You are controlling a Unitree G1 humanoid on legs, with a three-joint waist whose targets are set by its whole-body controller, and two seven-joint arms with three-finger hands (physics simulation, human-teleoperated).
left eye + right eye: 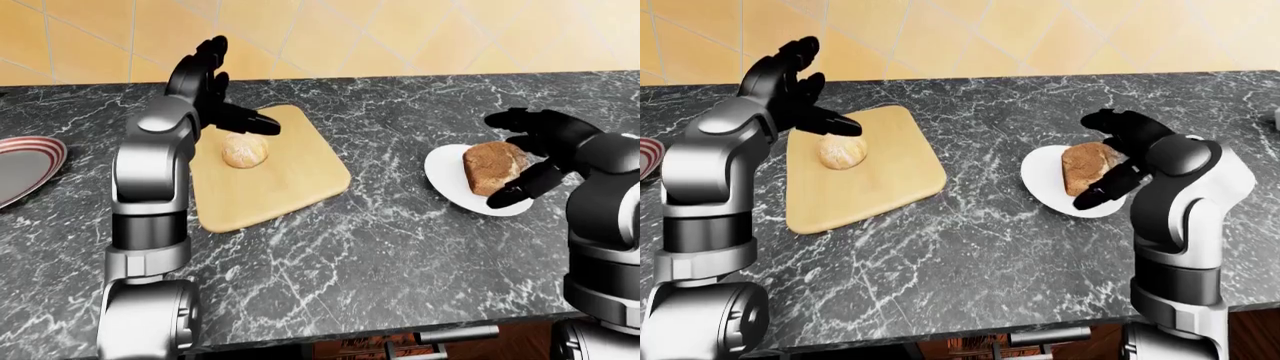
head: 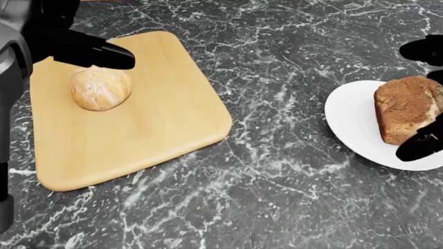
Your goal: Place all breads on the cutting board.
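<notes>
A pale round bread roll [image 2: 100,89] lies on the wooden cutting board [image 2: 152,124] at the left of the head view. My left hand [image 1: 215,94] hovers open just above the roll, fingers spread, not touching it. A brown loaf [image 2: 405,109] rests on a white plate [image 2: 353,124] at the right. My right hand [image 1: 1118,154] is open with its fingers [image 2: 419,145] standing around the loaf, one below it and others above; they do not close on it.
The board and plate sit on a dark marbled counter [image 2: 277,181]. A red-rimmed plate [image 1: 25,169] lies at the far left of the left-eye view. A yellow tiled wall [image 1: 350,34] runs behind the counter.
</notes>
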